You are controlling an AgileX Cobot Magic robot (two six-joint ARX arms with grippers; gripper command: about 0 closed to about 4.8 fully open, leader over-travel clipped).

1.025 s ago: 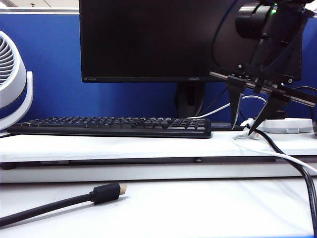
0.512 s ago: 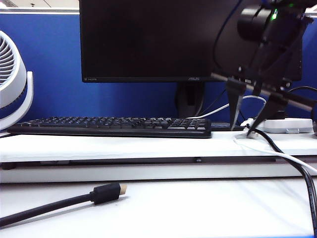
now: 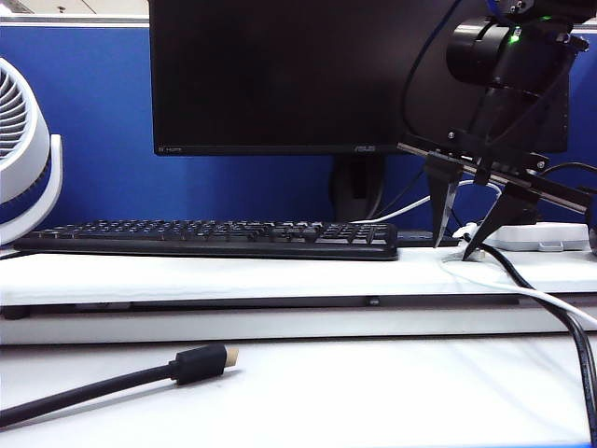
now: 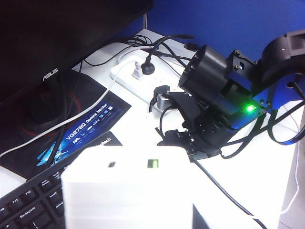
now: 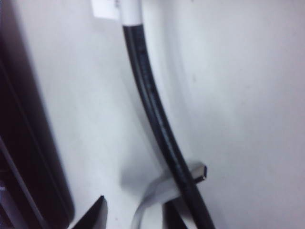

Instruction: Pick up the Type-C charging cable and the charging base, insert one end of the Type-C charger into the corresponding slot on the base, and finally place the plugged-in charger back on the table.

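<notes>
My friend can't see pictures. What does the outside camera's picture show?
The right gripper reaches down with open jaws to the raised shelf of the table, its tips over the end of the Type-C charging cable, beside a thick black cable. Left of it lies a black keyboard below a dark monitor.

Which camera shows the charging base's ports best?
The left wrist view: the charging base fills the foreground, with its slot and green port facing the camera. The exterior view and the right wrist view don't show it; there the open right gripper hovers by the cable plug.
</notes>
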